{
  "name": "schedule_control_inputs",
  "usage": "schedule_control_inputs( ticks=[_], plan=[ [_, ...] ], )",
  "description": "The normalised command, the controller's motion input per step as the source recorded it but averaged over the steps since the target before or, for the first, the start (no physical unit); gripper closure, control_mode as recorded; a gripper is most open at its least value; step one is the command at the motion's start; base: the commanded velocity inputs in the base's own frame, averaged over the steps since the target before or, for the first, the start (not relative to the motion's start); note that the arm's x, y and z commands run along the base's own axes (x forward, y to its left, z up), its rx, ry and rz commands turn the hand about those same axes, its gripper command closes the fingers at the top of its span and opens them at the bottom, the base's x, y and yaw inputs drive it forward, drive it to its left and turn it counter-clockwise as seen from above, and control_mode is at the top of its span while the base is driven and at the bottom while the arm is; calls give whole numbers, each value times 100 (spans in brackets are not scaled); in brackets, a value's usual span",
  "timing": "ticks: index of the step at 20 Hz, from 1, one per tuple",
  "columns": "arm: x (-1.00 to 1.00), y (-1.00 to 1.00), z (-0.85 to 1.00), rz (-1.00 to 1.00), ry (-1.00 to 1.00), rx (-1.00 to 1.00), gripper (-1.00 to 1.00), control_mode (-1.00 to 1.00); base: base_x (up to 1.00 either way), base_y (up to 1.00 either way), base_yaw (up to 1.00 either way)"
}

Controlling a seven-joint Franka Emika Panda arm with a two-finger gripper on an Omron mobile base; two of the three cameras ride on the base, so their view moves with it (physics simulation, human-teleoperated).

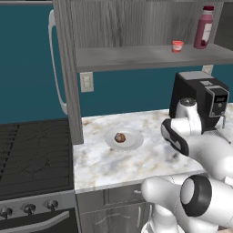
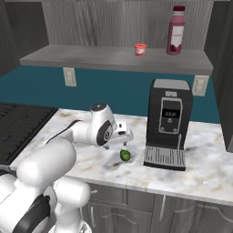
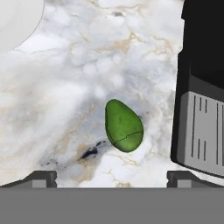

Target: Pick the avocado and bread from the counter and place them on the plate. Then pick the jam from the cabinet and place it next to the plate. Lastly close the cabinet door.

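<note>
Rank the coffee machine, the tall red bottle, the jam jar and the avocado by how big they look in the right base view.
1. coffee machine
2. red bottle
3. and 4. jam and avocado: they look about alike, and the avocado sits nearer the camera, so no ranking between them.

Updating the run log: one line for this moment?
bread: on plate | avocado: on counter, below open gripper | jam: in cabinet
</note>
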Motion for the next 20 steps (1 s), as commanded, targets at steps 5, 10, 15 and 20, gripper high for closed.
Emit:
schedule_control_inputs(
  ticks=[5, 10, 15, 20],
  plan=[
    [0, -1, -12, 0, 8, 0, -100, -100, 0, 0, 0],
    [0, -7, -20, 0, 6, 0, -100, -100, 0, 0, 0],
    [0, -9, -27, 0, 3, 0, -100, -100, 0, 0, 0],
    [1, -6, -20, 1, 1, 0, -100, -100, 0, 0, 0]
  ],
)
